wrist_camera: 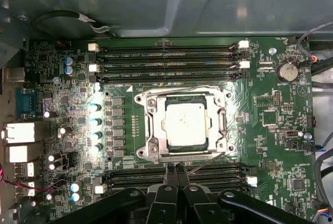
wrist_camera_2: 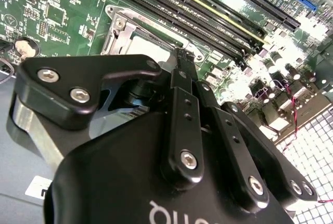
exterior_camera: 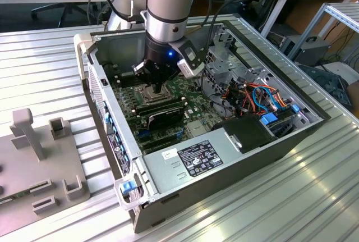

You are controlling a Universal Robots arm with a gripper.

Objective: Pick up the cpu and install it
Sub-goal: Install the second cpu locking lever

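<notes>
The cpu (wrist_camera: 186, 124) lies flat inside the socket frame (wrist_camera: 183, 96) on the motherboard (wrist_camera: 270, 115), just beyond the tips of the gripper (wrist_camera: 175, 171), whose fingers are pressed together, holding nothing.

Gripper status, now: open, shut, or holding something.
Gripper: shut, holding nothing, fingertips together just above the motherboard beside the socket, where the cpu already sits.
</notes>
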